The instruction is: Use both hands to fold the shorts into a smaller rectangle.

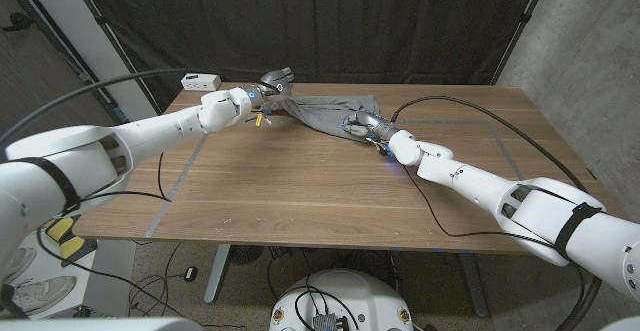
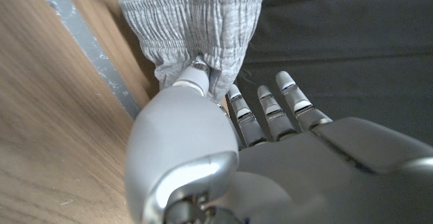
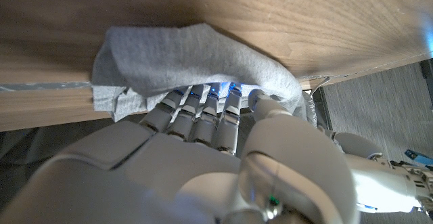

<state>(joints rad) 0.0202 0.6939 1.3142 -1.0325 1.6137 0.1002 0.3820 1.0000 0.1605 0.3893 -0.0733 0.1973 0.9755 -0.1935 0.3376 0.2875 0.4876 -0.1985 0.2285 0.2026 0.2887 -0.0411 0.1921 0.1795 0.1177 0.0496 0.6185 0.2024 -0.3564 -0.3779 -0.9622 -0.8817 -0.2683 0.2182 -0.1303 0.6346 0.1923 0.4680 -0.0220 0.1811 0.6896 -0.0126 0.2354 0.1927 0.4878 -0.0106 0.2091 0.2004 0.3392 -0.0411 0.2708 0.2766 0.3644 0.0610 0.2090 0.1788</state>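
Our left hand (image 1: 272, 84) is at the far left part of the table, and its thumb (image 2: 193, 82) pinches the gathered waistband of the grey shorts (image 1: 335, 112) against the fingers (image 2: 267, 105), which are partly spread behind the cloth. In the left wrist view the elastic band bunches just above the thumb tip and the fabric fans out from there, lifted a little off the wooden table (image 1: 300, 186).

Our right hand (image 1: 362, 125) sits at the opposite end of the shorts, on the near right edge of the garment. In the right wrist view we see its fingers (image 3: 196, 112) tucked under a fold of the grey cloth, with the thumb (image 3: 267, 109) pressed on the fabric beside them, so this hand also has hold of the shorts.

Between our two hands the shorts lie stretched across the far middle of the table, rumpled, running from the left hand's raised corner down to the right hand.

A grey tape line (image 2: 88, 45) runs along the wood just beside the left hand. A small white box (image 1: 200, 80) stands at the far left corner of the table, near the left hand. A black cable (image 1: 480, 111) curves over the right part of the table.
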